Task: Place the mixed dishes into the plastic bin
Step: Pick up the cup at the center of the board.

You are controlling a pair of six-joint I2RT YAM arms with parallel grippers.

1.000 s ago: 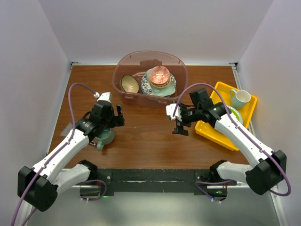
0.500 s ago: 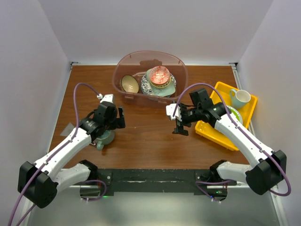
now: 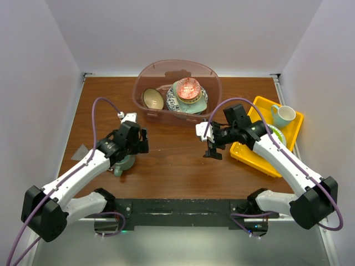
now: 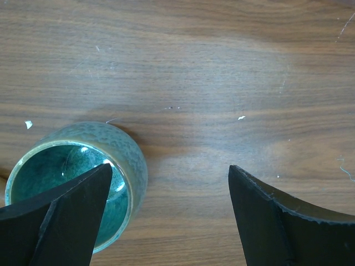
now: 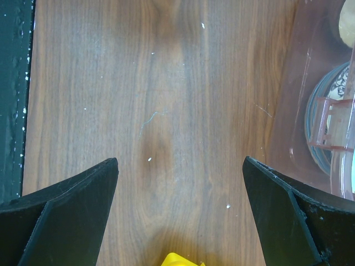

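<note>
The left gripper (image 4: pixel 169 177) stood wide open with nothing in it. Its left finger hung over the mouth of the teal cup (image 4: pixel 66 166), and its right finger was over bare worktop (image 4: pixel 222 66) well to the side. The cup sat upright on the worktop, under the left wrist in the overhead view and well apart from the plastic bin (image 3: pixel 177 69).

Over the last second the left arm had swung its wrist a little to the right and toward the near edge, so it came more squarely over the cup, and its cable loop had shifted with it. The opening had narrowed only slightly, and the cup itself had not moved. I read this as an approach to the cup, not a grasp. The cup was still off to one side of the gap, so the gripper probably needed to be lined up further before it closed.

The right gripper (image 5: pixel 180 166) was also fully open and empty. It hovered over bare wood between the bin and the yellow tray (image 3: pixel 250 154), in the same place as in the earlier frames. The bin already held several bowls and plates (image 3: pixel 187 94). A pale mug (image 3: pixel 284 114) stood on the tray, so the task looked well along but not finished.
</note>
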